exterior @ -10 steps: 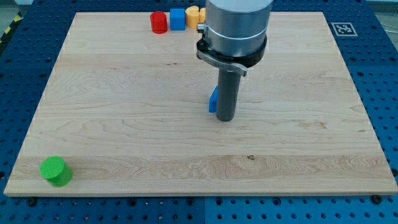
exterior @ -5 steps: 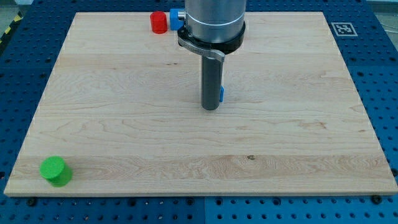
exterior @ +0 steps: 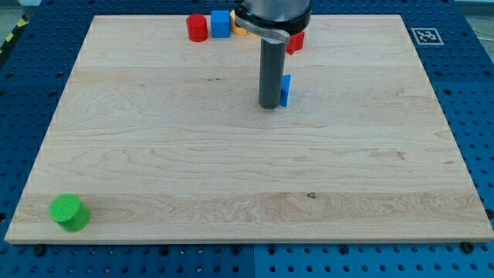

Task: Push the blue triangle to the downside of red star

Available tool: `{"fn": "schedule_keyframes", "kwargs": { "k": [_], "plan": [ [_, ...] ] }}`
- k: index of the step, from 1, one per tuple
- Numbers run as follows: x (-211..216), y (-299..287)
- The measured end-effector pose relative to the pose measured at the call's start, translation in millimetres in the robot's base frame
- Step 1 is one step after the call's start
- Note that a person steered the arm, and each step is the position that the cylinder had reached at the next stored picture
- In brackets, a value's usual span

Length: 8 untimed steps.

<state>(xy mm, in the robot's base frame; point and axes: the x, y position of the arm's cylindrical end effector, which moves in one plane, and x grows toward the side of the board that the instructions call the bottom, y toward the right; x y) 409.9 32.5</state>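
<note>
The blue triangle point(exterior: 285, 89) stands on the wooden board point(exterior: 154, 154), just right of my rod and partly hidden by it. My tip point(exterior: 269, 106) rests on the board at the triangle's left side, touching or nearly touching it. The red star point(exterior: 295, 42) is above the triangle near the view's top, partly hidden behind the arm.
A red cylinder point(exterior: 197, 28) and a blue cube point(exterior: 221, 23) sit at the board's top edge, with a yellow block point(exterior: 241, 29) peeking out beside the arm. A green cylinder point(exterior: 69, 212) sits at the bottom left corner.
My tip went from the triangle's right side to its left side and moved up the view. The blue triangle slid up and slightly right, closer to the red star.
</note>
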Motion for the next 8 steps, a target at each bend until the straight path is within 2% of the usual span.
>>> {"fn": "schedule_keyframes", "kwargs": {
  "k": [5, 7, 8],
  "plan": [
    [-4, 71],
    [-40, 43],
    [-40, 44]
  ]
}}
